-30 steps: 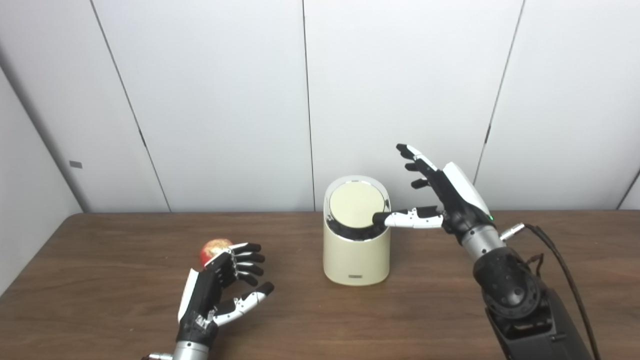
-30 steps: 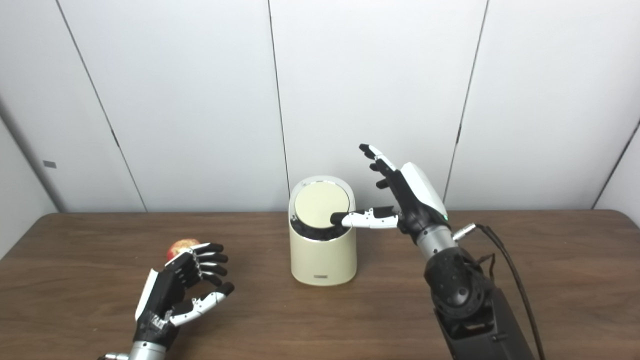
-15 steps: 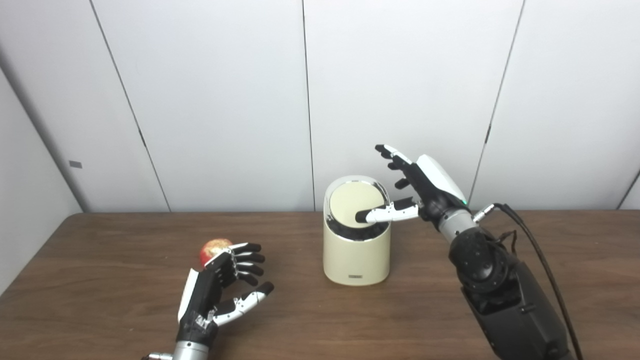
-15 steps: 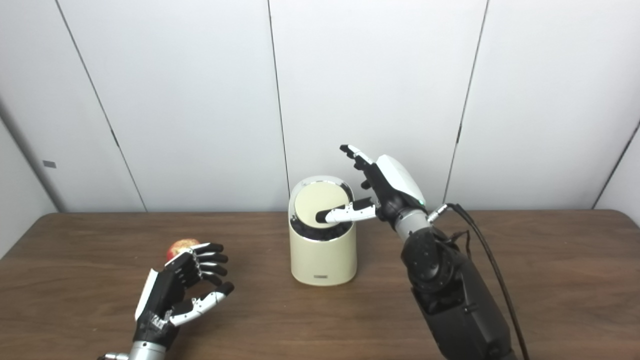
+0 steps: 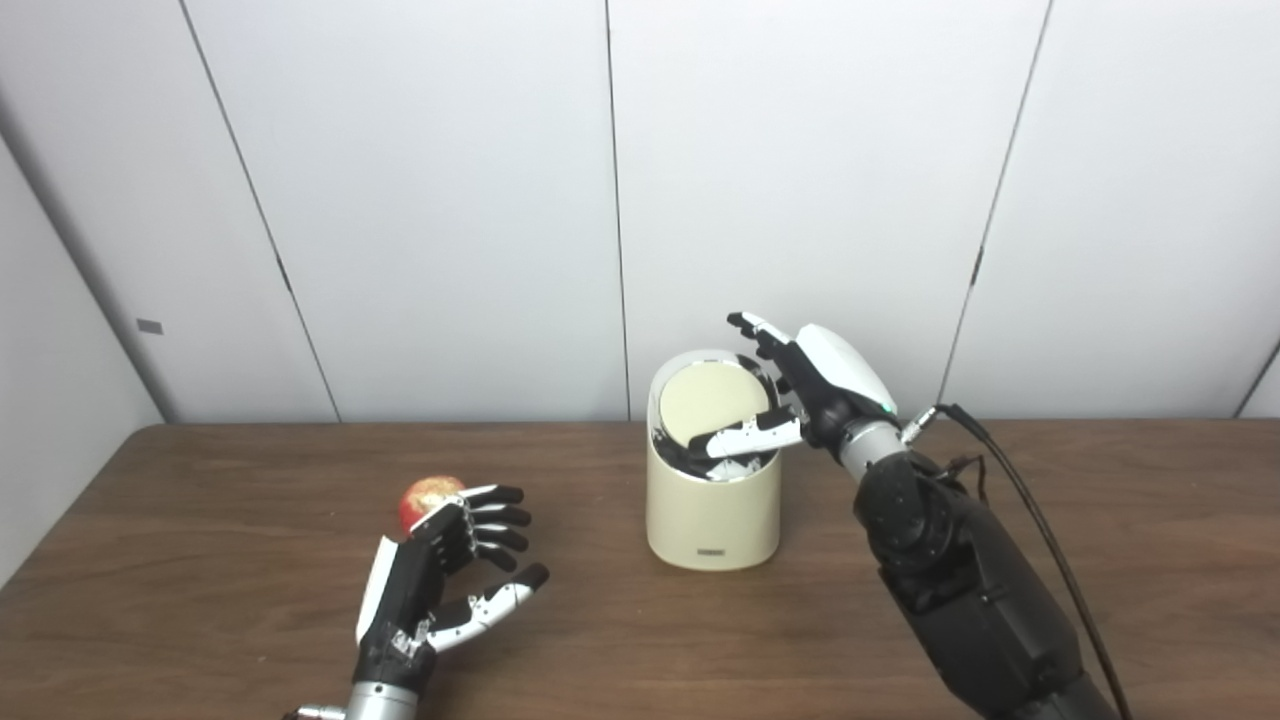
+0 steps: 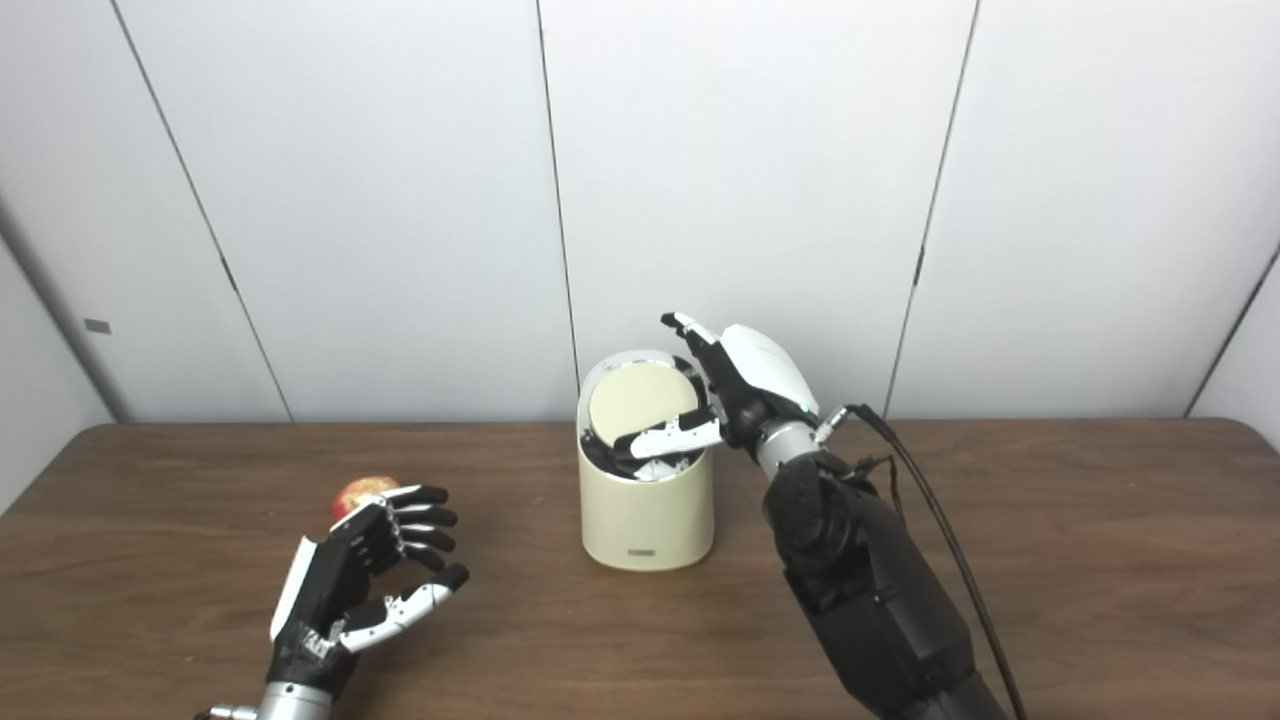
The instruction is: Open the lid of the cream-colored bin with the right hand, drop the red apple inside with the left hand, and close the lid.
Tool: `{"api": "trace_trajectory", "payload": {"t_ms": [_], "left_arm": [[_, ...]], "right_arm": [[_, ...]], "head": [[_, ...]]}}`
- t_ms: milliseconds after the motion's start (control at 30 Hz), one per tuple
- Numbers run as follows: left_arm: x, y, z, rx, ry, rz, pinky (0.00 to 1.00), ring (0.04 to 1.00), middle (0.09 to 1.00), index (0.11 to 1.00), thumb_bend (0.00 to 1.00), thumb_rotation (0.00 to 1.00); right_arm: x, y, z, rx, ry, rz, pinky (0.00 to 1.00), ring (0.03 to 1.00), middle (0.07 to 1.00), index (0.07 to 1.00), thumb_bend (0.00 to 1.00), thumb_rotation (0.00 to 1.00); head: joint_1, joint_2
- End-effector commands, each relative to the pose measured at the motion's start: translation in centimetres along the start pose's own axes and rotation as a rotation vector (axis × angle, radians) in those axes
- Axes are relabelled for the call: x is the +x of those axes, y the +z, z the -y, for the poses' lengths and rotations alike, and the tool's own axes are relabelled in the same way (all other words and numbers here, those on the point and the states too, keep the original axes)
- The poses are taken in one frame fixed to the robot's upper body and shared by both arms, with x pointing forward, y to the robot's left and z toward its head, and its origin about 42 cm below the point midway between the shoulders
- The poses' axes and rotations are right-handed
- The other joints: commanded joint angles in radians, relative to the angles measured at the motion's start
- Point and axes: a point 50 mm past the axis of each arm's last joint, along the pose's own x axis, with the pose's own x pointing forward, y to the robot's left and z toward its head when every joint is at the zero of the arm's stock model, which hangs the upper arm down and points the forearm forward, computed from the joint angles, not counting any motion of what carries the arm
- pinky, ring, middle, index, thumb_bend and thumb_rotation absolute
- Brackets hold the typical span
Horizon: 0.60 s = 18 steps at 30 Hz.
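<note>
Apple (image 5: 428, 496) left of bin (image 5: 712, 505), both on table (image 5: 230, 560)

black-and-white hands, black forearm (image 5: 975, 600), trailing black cable (image 5: 1040, 560).

Looks like a lab/test room: bare white wall panels (image 5: 800, 180), plain wood table (image 5: 200, 600).

One cream-colored bin (image 5: 712, 505), with one round lid (image 5: 708, 404). One red apple (image 5: 425, 496). Two robot hands counted: left robot hand (image 5: 440, 580), right robot hand (image 5: 800, 395). One bench (image 5: 200, 560) carried all. One black cable (image 5: 1040, 540) ran behind right robot hand. Wall panels (image 5: 800, 150) behind: four seen.
</note>
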Motion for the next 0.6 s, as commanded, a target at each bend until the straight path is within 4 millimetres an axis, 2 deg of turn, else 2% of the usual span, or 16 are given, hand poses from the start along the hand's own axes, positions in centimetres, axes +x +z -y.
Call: {"api": "trace_trajectory", "payload": {"t_ms": [0, 567], "left_arm": [[-1.5, -0.9, 0.7, -0.016, 0.005, -0.046, 0.47, 0.563, 0.638, 0.697, 0.62, 0.00], [-1.7, -0.7, 0.7, -0.027, -0.002, -0.052, 0.46, 0.561, 0.637, 0.702, 0.63, 0.00]], "right_arm": [[1.0, 2.5, 2.4, -0.026, -0.079, 0.086, 0.71, 0.880, 0.920, 0.925, 0.86, 0.36], [0.8, 0.7, 3.3, -0.011, -0.090, 0.035, 0.67, 0.856, 0.920, 0.926, 0.80, 0.33]], "head": [[0.000, 0.003], [-0.005, 0.016]]}}
